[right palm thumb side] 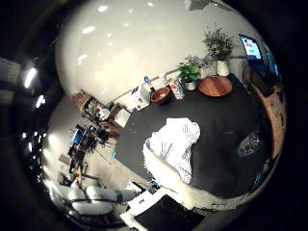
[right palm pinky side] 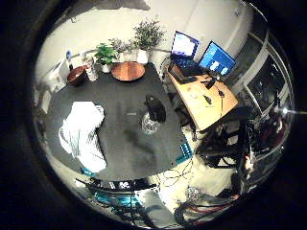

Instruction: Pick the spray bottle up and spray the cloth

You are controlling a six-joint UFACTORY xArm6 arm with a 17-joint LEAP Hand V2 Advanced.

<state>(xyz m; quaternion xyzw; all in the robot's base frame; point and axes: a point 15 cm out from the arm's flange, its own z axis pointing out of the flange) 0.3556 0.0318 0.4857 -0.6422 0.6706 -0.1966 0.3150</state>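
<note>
White striped cloth (right palm thumb side: 174,144) lies crumpled on the black table (right palm pinky side: 124,96), near its edge. Spray bottle (right palm pinky side: 152,115) stands upright mid-table, apart from the cloth, long axis vertical; nozzle direction unclear. Hand state: cannot tell.

Matt black tabletop (right palm pinky side: 124,103); soft, rumpled white striped cloth (right palm pinky side: 82,132); clear glossy plastic spray bottle (right palm pinky side: 152,115) with black head; smooth round wooden board (right palm pinky side: 128,71).
</note>
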